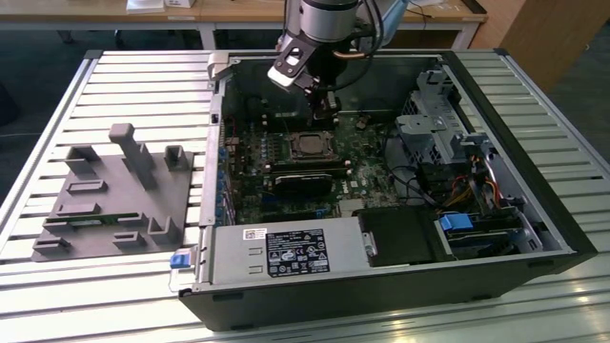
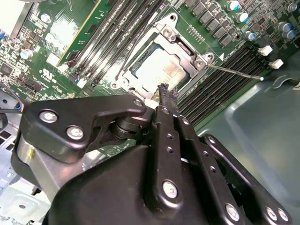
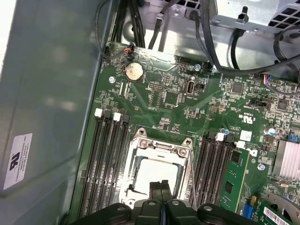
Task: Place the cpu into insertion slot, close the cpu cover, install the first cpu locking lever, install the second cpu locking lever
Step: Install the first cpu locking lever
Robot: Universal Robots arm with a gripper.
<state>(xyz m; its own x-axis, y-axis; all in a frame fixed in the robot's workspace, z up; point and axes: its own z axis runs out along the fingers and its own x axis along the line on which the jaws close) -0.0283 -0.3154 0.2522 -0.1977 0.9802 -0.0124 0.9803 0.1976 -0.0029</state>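
Exterior view — claw (image 1: 326,116) clenched on nothing, at twelve o'clock of the cpu (image 1: 311,146); second wrist view — cpu cover (image 2: 187,49) down over it.

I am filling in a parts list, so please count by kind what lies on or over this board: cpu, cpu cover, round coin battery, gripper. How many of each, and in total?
cpu: 1
cpu cover: 1
coin battery: 1
gripper: 1
Total: 4
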